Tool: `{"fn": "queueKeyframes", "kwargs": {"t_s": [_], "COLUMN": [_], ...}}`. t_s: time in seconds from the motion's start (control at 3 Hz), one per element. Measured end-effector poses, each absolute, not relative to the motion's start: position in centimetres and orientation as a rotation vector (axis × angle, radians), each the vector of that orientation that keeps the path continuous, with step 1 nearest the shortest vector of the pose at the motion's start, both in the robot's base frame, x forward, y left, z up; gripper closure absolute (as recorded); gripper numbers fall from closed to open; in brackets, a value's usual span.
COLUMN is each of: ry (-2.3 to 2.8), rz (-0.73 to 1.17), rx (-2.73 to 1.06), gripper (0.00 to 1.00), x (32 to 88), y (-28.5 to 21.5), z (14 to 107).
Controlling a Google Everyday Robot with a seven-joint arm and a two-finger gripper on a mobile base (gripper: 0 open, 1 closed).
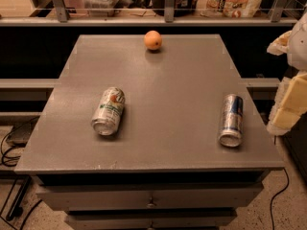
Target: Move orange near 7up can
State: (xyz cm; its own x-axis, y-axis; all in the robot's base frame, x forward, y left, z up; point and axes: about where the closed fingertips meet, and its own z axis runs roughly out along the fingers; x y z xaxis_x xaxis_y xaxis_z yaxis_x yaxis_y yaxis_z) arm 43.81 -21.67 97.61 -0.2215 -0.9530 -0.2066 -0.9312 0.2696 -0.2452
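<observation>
The orange [153, 40] is a small round fruit sitting near the far edge of the grey table [172, 90], at its middle. The 7up can [109, 111], white and green with silver ends, lies on its side on the left half of the table, its open end toward the front. The gripper [289, 108] shows as cream and white parts at the right edge of the view, beside the table's right side and off its top. It is far from the orange and holds nothing that I can see.
A silver and blue can [231, 120] lies on its side on the right half of the table, close to the gripper. A shelf with bags and containers [230, 1] runs behind the table. Drawers [151, 202] are below the top. Cables [12, 147] lie on the floor at left.
</observation>
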Motion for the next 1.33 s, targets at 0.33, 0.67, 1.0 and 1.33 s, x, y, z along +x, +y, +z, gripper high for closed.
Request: {"fn": "queueKeyframes", "kwargs": {"t_s": [0.33, 0.67, 1.0, 1.33], "ry": [2.230, 2.191, 2.105, 2.021], "rz": [-0.098, -0.009, 0.129, 0.248], "rx": [-1.723, -1.650, -1.542, -1.406], "gripper": [0.00, 0.00, 0.00, 0.00], "x": [43.8, 45.1, 48.3, 52.0], "y": [-21.6, -21.0, -18.7, -16.9], "z": [97.7, 97.5, 97.0, 97.1]}}
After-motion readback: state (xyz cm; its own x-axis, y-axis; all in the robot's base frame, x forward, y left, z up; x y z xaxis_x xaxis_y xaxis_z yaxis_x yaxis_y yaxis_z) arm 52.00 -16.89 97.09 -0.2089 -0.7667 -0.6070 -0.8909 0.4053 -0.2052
